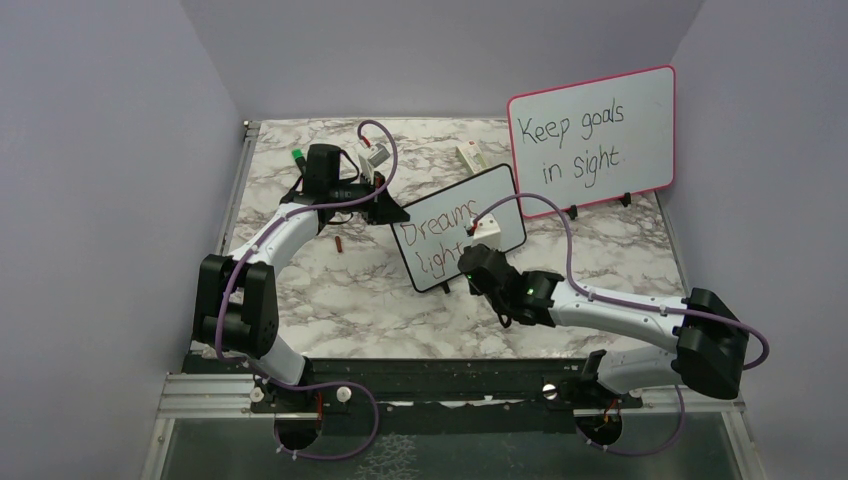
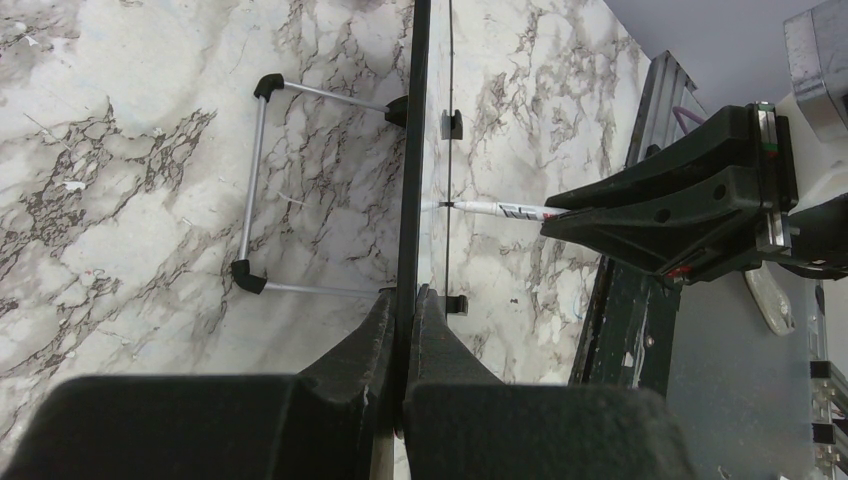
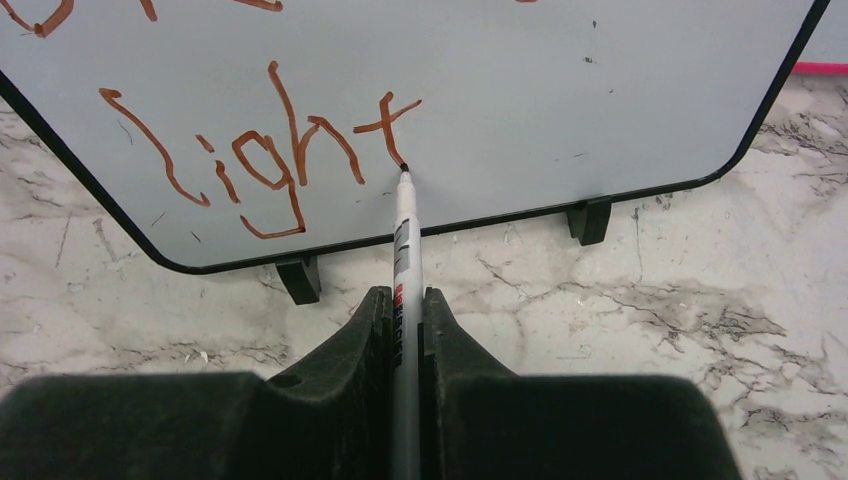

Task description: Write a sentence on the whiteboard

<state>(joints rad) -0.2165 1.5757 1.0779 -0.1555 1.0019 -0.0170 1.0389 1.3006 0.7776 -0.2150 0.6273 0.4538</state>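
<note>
The black-framed whiteboard [image 1: 497, 195] stands tilted mid-table on small black feet [image 3: 300, 278]. Red words of the sentence [image 1: 436, 224] show on it: "Dreams" above, "light" [image 3: 262, 152] below. My left gripper [image 1: 395, 213] is shut on the board's upper left edge; in the left wrist view the board [image 2: 411, 140] runs edge-on between my jaws [image 2: 408, 302]. My right gripper [image 3: 404, 300] is shut on a white marker [image 3: 403, 235], whose tip touches the board at the foot of the "t". From the left wrist I also see the marker [image 2: 500, 210] meeting the board's face.
A larger pink-framed board [image 1: 592, 140] with black writing stands at the back right. A small red cap [image 1: 340, 243] lies left of the whiteboard. Small items [image 1: 372, 157] and a white block [image 1: 470, 155] sit at the back. A wire stand [image 2: 255, 190] props the whiteboard behind.
</note>
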